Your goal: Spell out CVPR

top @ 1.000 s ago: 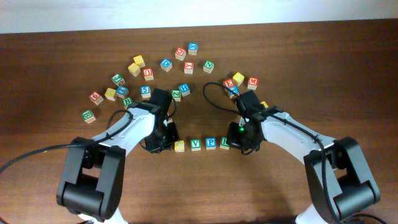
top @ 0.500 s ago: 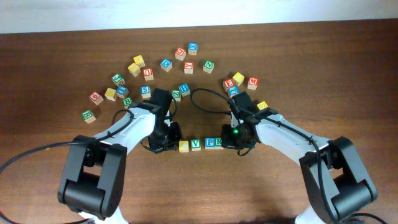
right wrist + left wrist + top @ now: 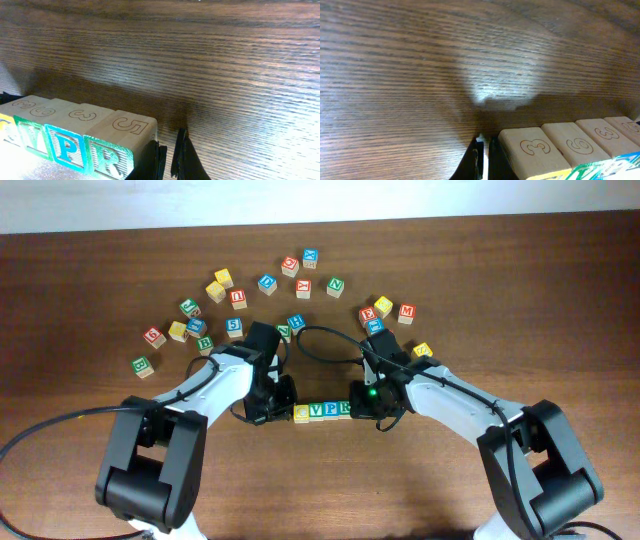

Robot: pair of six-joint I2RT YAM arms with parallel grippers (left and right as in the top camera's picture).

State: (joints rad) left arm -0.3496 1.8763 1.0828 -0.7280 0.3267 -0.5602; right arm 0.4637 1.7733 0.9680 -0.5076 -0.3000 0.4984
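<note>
Beside right gripper (image 3: 169, 152), CVPR cubes (image 3: 65, 142) show carved numerals; overhead, letters only.

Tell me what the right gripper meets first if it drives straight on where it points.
Most likely bare tabletop: the shut right gripper aims at open wood, with the R cube close beside it, not ahead. Depth is unclear.

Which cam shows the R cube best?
Right wrist: R cube close up, green letter legible. Overhead shows it tiny, letter barely readable; left wrist catches mostly its numbered side at the frame edge.
</note>
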